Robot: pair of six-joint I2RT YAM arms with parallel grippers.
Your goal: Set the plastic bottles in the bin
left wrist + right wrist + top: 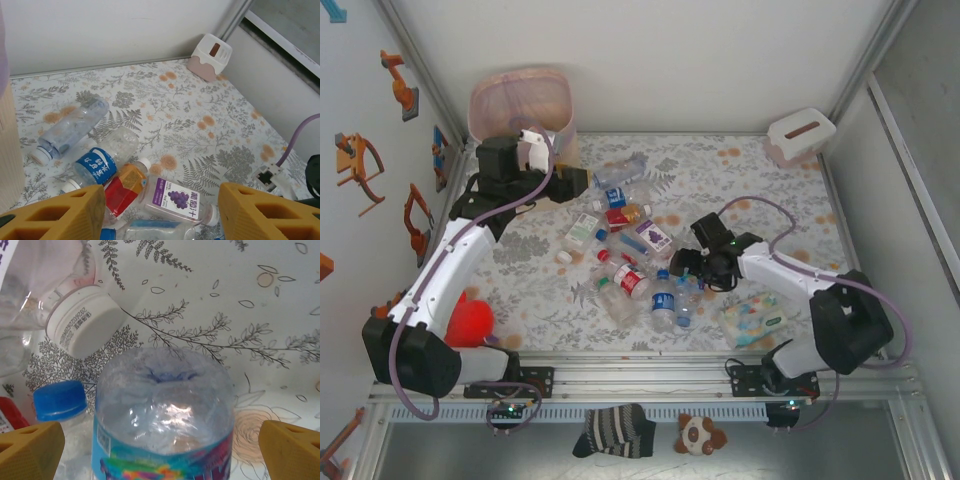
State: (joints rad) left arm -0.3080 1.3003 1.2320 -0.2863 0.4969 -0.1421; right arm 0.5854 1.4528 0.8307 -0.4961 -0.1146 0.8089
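Several plastic bottles (632,282) scattered on table (770,200), pink-lined bin (520,100) contents unclear

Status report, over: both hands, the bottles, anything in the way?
Left hand open, empty, near bin. Right hand open, straddling clear bottle, not touching. Blue-capped bottle close alongside.

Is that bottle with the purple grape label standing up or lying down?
Lying down. The grape-label bottle rests on its side on the floral table.
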